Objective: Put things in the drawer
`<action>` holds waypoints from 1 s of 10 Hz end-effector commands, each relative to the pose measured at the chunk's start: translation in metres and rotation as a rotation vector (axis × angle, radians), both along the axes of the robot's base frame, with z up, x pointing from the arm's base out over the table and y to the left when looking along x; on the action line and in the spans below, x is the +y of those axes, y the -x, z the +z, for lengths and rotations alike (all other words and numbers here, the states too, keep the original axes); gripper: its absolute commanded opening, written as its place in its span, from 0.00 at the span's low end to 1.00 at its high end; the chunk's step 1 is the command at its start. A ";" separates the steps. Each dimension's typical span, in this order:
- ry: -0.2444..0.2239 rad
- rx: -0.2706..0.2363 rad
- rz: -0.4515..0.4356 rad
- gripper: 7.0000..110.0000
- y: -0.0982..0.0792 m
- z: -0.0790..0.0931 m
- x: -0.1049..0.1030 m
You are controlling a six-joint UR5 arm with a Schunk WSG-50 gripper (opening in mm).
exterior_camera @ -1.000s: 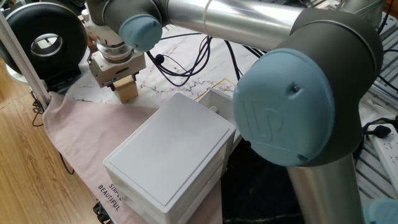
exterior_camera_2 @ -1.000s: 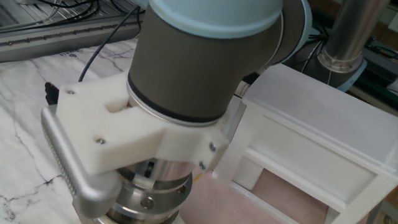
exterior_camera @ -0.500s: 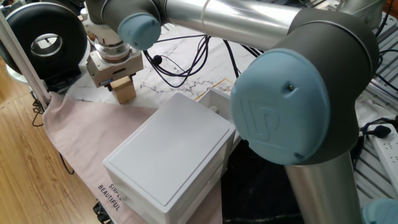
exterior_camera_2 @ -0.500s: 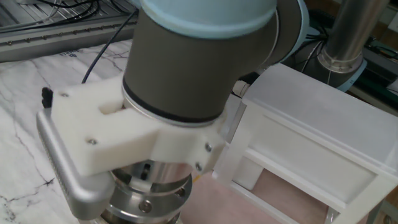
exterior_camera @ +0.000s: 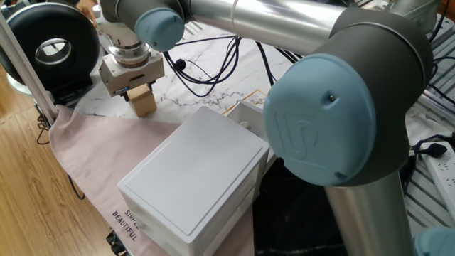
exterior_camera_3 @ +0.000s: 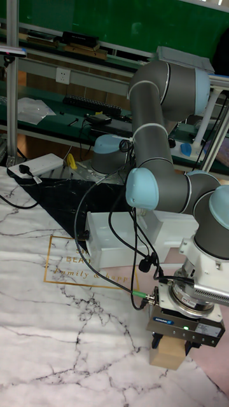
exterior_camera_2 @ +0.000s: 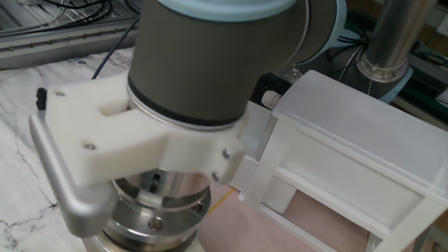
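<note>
A small light-brown wooden cube point(exterior_camera: 145, 104) point(exterior_camera_3: 168, 355) hangs just above the marble table, at the edge of the pink cloth. My gripper point(exterior_camera: 139, 94) point(exterior_camera_3: 170, 345) points down and is shut on it, dark fingers on two of its sides. The white cabinet point(exterior_camera: 195, 171) point(exterior_camera_2: 357, 119) point(exterior_camera_3: 173, 230) stands to the right of the cube in one fixed view. Its drawer point(exterior_camera: 250, 116) point(exterior_camera_3: 108, 245) sticks out from the cabinet's far side, away from the gripper. In the other fixed view my wrist fills the foreground and hides the cube.
A pink cloth point(exterior_camera: 92, 146) lies under the cabinet. A black round device point(exterior_camera: 50, 46) sits at the far left, close to the gripper. Black cables point(exterior_camera: 206, 75) trail over the marble behind the cube. A black mat point(exterior_camera_3: 67, 203) and a power strip point(exterior_camera_3: 38, 165) lie beyond the drawer.
The gripper with the cube has shifted slightly to the left and a little upward. The cabinet and drawer have not moved.
</note>
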State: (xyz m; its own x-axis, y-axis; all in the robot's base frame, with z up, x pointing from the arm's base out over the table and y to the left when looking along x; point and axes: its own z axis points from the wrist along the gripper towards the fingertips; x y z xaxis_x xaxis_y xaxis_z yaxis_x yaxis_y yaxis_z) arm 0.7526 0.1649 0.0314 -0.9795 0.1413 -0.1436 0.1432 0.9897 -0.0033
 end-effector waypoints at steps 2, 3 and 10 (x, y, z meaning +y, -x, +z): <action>-0.029 0.020 -0.004 0.00 0.002 0.027 -0.005; -0.043 0.035 0.003 0.00 0.005 0.039 -0.007; -0.105 0.162 0.197 0.00 0.076 0.130 -0.072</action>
